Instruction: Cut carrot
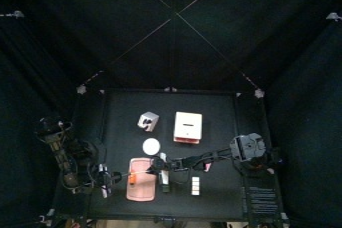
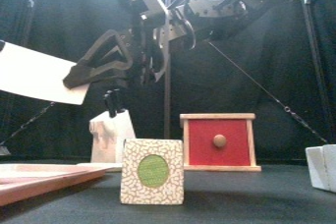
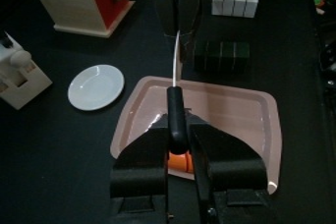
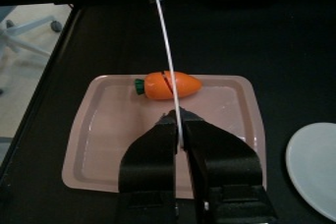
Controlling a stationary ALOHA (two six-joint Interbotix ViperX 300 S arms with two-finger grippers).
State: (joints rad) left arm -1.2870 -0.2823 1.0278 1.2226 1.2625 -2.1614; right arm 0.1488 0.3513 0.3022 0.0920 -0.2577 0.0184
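Note:
The orange carrot (image 4: 184,85) with a green end lies on the pink tray (image 4: 105,140), by the tray's edge on the left arm's side. The knife (image 4: 167,41) hangs level above the tray with its white blade on edge. My right gripper (image 4: 179,122) is shut on one end of the knife. The blade looks broad and white in the front view (image 2: 39,71). In the left wrist view the knife (image 3: 178,61) has a black end that reaches my left gripper (image 3: 179,138). The carrot (image 3: 182,159) shows as an orange patch just under that end.
A white plate (image 3: 94,85) lies behind the tray (image 3: 250,120). At the back stand a red box (image 2: 218,141) and a white knife holder (image 2: 112,135). A patterned box with a green oval (image 2: 152,171) stands near the front edge. White blocks (image 3: 237,2) sit beyond the tray.

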